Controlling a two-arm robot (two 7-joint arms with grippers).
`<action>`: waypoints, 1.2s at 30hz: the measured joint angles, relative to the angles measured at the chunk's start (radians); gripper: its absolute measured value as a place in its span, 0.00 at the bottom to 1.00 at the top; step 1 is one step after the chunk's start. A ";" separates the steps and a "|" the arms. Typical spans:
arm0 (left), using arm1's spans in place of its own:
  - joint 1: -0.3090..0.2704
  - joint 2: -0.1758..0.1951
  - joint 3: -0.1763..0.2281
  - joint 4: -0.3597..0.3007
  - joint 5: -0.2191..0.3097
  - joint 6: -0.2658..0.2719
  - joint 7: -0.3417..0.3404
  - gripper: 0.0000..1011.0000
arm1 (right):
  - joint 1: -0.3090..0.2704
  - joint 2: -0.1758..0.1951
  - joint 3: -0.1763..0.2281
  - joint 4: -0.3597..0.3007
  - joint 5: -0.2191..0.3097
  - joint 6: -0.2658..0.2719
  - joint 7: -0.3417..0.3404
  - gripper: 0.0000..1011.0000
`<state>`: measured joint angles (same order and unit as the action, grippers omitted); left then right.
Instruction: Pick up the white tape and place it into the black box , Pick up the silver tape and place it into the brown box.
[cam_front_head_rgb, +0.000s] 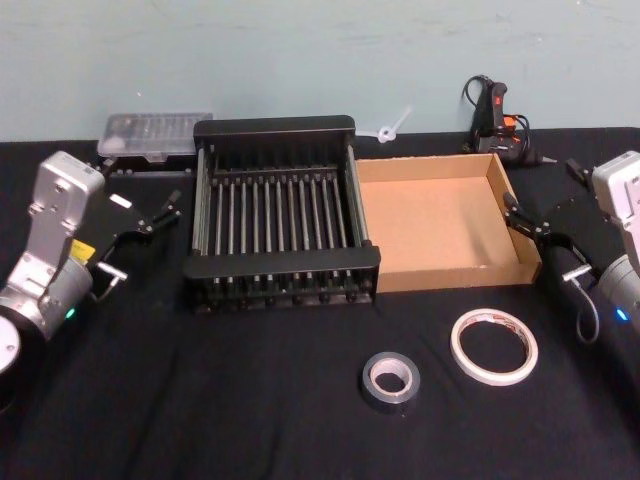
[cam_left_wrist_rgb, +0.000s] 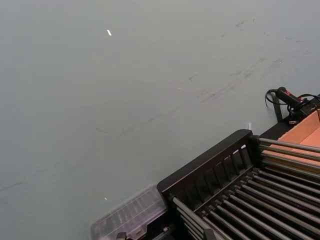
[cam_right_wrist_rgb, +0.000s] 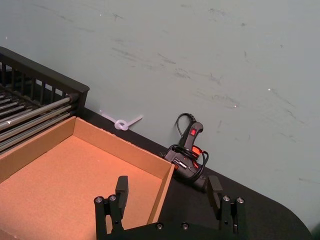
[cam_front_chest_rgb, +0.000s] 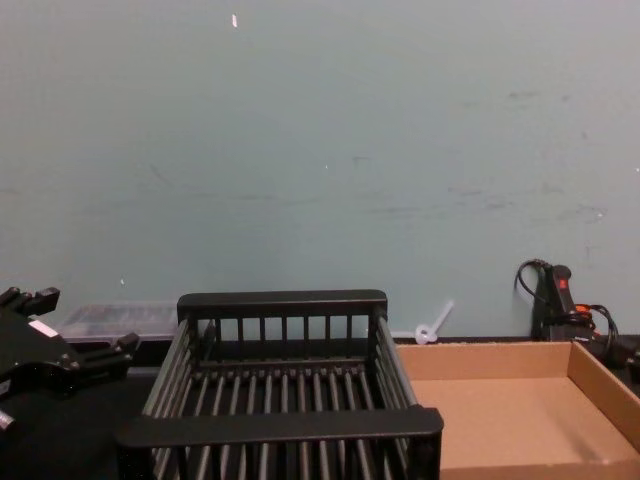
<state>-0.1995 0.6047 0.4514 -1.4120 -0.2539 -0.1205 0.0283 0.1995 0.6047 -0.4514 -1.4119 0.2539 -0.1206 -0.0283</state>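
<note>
Fingers on both the left gripper (cam_front_head_rgb: 160, 215) and right gripper (cam_front_head_rgb: 530, 222) sit apart, empty, flanking the two boxes (cam_front_head_rgb: 283, 205); white tape (cam_front_head_rgb: 493, 346) and silver tape (cam_front_head_rgb: 390, 381) lie nearer, unpicked.

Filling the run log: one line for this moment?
both tapes on table, untouched | left gripper open, beside crate | right gripper open, beside tray

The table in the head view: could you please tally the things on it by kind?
Tape rolls: 2, the white tape and the silver tape.
Boxes: 2, the black box and the brown box.
Clear plastic case: 1.
Glue gun: 1.
White plastic piece: 1.
Total: 7.
</note>
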 joint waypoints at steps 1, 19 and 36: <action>0.000 0.000 0.000 0.000 0.000 0.000 0.000 0.99 | 0.000 0.000 0.000 0.000 0.000 0.000 0.000 0.99; 0.000 0.000 0.000 0.000 0.000 0.000 0.000 0.99 | 0.000 0.000 0.000 0.000 0.000 0.000 0.000 0.99; 0.000 0.000 0.000 0.000 0.000 0.000 0.000 0.99 | 0.000 0.000 0.000 0.000 0.000 0.000 0.000 0.99</action>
<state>-0.1995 0.6047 0.4514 -1.4120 -0.2539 -0.1205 0.0283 0.1995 0.6047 -0.4514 -1.4120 0.2539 -0.1205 -0.0283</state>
